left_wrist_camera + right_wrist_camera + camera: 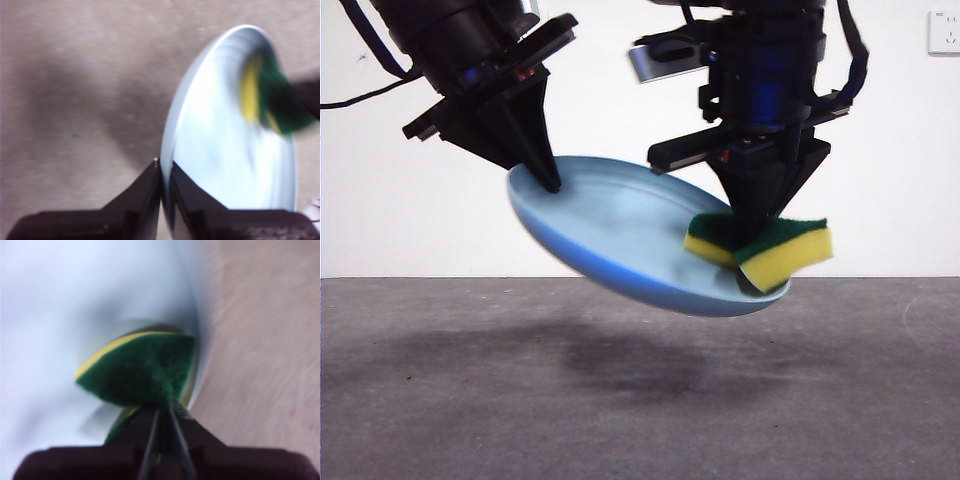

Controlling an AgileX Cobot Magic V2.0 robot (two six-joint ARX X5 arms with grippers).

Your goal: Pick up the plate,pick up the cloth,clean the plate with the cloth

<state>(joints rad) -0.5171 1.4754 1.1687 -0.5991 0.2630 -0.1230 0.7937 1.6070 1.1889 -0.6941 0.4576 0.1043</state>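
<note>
- Plate (620, 235) hangs in the air well above the grey tabletop (640, 400), tilted so that the rim held by the left end effector (548, 180) sits higher than the opposite rim; my judgement is that the tilt turns the inner face toward the sponge so it can be reached from above.
- Left end effector, in its own wrist view (165, 167), has its jaws pressed together on the plate's rim, one jaw on each face. Gripping at the very edge leaves nearly the whole inner surface of the plate (225, 160) free for wiping.
- Sponge (765, 248) lies on the plate's inner face close to the low rim, on the side of the plate far from the left end effector, yellow foam toward the plate and dark green scouring layer up.
- Right end effector (760, 225) comes down onto the sponge from above; its wrist view (162, 412) shows the jaws pinching the sponge (137, 370) hard enough that the green layer folds between them. A tight pinch like this probably keeps the soft block from slipping as it is dragged.
- Both wrist pictures are blurred, so I cannot tell how firmly the sponge presses on the plate (75, 300).
- Cleaning appears to be under way; the risk I see is the plate twisting in its edge grip under pressure.
</note>
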